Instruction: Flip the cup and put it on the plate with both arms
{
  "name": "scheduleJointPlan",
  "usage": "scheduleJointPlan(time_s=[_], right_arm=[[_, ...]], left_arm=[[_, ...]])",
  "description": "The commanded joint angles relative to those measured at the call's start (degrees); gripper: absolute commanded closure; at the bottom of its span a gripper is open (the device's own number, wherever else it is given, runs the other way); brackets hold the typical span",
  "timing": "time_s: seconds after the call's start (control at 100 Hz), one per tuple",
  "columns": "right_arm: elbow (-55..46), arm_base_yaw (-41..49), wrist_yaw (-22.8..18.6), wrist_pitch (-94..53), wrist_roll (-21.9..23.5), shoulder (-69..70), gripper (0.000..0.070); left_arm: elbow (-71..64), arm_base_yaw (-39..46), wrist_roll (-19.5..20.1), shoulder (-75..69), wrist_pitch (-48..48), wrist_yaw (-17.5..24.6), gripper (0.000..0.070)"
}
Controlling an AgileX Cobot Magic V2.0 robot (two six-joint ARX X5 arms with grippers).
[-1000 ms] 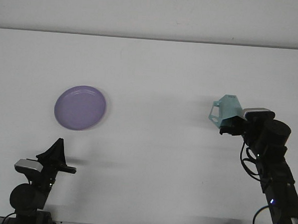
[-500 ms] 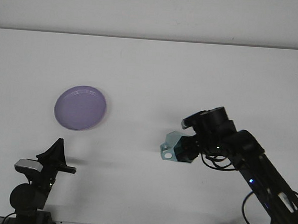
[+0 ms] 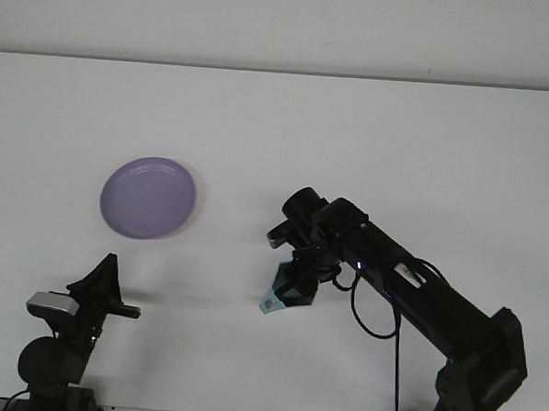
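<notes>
White table under a pale wall, teal cup low near the centre, clamped in the right gripper reaching in from the right, purple plate well apart to the left, left gripper fingers closed, idle at the front-left edge

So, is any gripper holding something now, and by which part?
The right gripper holds the teal cup; the held part is hidden behind the gripper. The left gripper holds nothing.
</notes>
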Motion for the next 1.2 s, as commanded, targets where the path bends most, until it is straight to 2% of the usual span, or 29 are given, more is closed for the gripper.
scheduleJointPlan(time_s=[0.0,0.35,0.47,0.55,0.62,0.74,0.8,0.83,0.98,1.19], right_arm=[[1.4,0.7,-0.1,-0.7,-1.4,1.8,0.0695],[1.3,2.1,0.3,-3.3,-3.7,4.5,0.0694],[1.3,2.4,-0.2,-2.6,-4.8,4.5,0.0664],[1.3,2.4,-0.2,-2.6,-5.4,4.5,0.0597],[1.3,2.4,-0.2,-2.6,-5.6,4.5,0.0495],[1.3,2.4,-0.2,-2.5,-5.7,4.5,0.0311],[1.6,2.4,-0.2,-3.0,-5.8,4.5,0.0172],[1.7,2.3,-0.2,-3.2,-5.7,4.3,0.0136],[5.1,1.6,-0.2,-5.3,-5.8,4.3,0.0128],[14.9,0.0,-0.1,-8.8,-4.7,2.6,0.0129]], left_arm=[[-1.0,0.0,-0.1,0.0,0.8,-0.3,0.0688],[-1.0,0.0,-0.1,0.0,0.9,-0.3,0.0688],[-1.0,0.0,-0.1,0.0,0.9,-0.3,0.0688],[-1.0,0.0,-0.1,0.0,0.9,-0.3,0.0688],[-1.0,0.0,-0.1,0.0,0.9,-0.3,0.0688],[-1.0,0.0,-0.1,0.0,0.9,-0.3,0.0688],[-1.0,0.0,-0.1,0.0,0.9,-0.3,0.0688],[-1.0,0.0,-0.1,0.0,0.9,-0.3,0.0688],[-1.0,0.0,-0.1,0.0,0.9,-0.3,0.0688],[-0.9,0.0,-0.1,0.0,0.9,-0.3,0.0688]])
